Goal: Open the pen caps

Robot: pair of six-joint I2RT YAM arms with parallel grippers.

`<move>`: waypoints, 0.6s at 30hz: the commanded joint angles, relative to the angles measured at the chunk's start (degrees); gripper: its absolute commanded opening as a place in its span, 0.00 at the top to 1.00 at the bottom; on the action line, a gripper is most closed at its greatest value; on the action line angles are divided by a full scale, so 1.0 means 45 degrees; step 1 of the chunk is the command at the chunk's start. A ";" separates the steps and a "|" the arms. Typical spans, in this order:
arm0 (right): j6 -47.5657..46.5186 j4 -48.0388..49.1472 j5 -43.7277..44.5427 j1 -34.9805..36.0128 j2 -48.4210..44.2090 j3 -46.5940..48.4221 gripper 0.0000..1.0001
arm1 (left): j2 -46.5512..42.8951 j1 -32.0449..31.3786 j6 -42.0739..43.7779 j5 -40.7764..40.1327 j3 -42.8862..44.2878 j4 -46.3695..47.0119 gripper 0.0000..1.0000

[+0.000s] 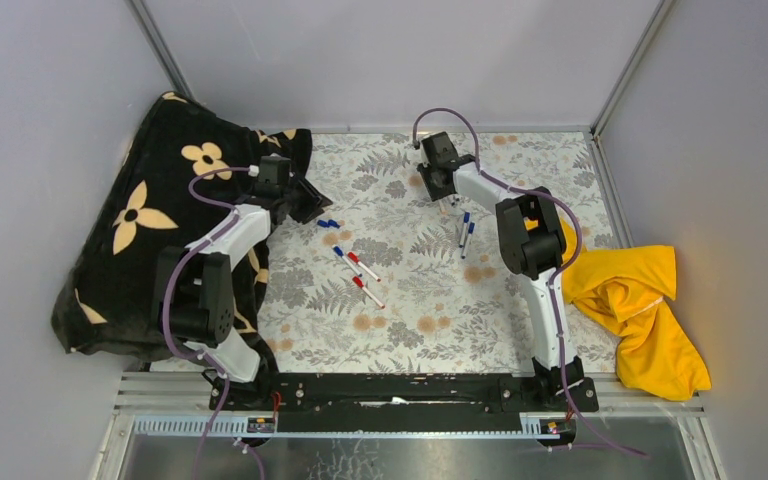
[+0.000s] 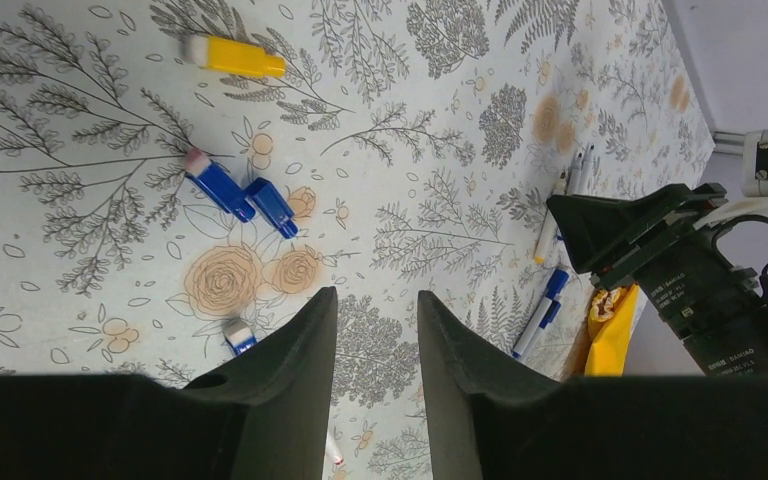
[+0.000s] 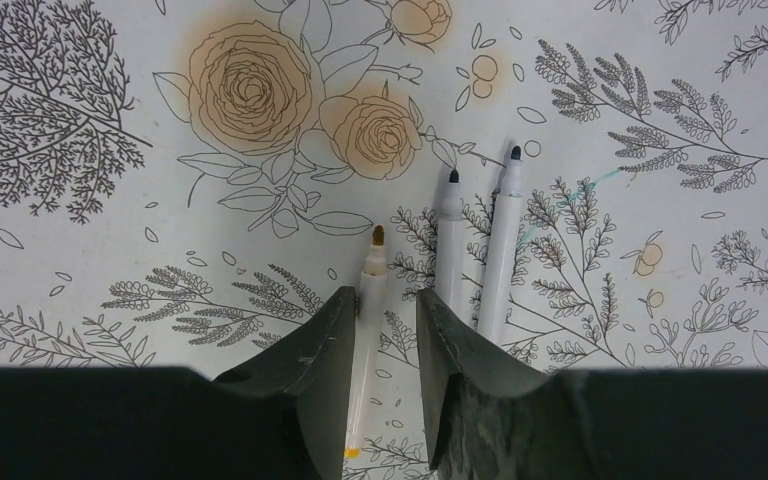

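Blue plastic: two blue pen caps (image 2: 271,207) lie side by side left of centre in my left wrist view, with a yellow cap (image 2: 232,56) above them near the top edge. My left gripper (image 2: 375,295) hangs narrowly parted, gripping nothing. In my right wrist view an uncapped yellow-tipped pen (image 3: 370,270) lies unclamped between the slightly parted fingers of my right gripper (image 3: 387,292). Two dark-tipped pens (image 3: 505,235) lie just to its right on the floral cloth (image 3: 110,250).
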 commanded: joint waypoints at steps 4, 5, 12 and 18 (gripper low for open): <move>-0.0187 0.0419 0.0389 -0.0071 -0.0113 -0.0247 0.64 | -0.0216 -0.0278 -0.0191 -0.0189 -0.0013 0.0593 0.59; -0.0168 0.0570 0.0407 -0.0071 -0.0329 -0.0357 0.64 | -0.0208 -0.0304 -0.0191 -0.0195 -0.0011 0.0596 0.59; 0.0573 0.0548 0.0488 -0.0054 -0.1985 -0.0851 0.63 | -0.0338 -0.0434 -0.0239 -0.0161 0.0030 0.0672 0.59; 0.1688 0.0375 0.1040 0.0051 -0.3856 -0.2248 0.63 | -0.0598 -0.0549 -0.0343 0.0021 0.0029 0.0776 0.59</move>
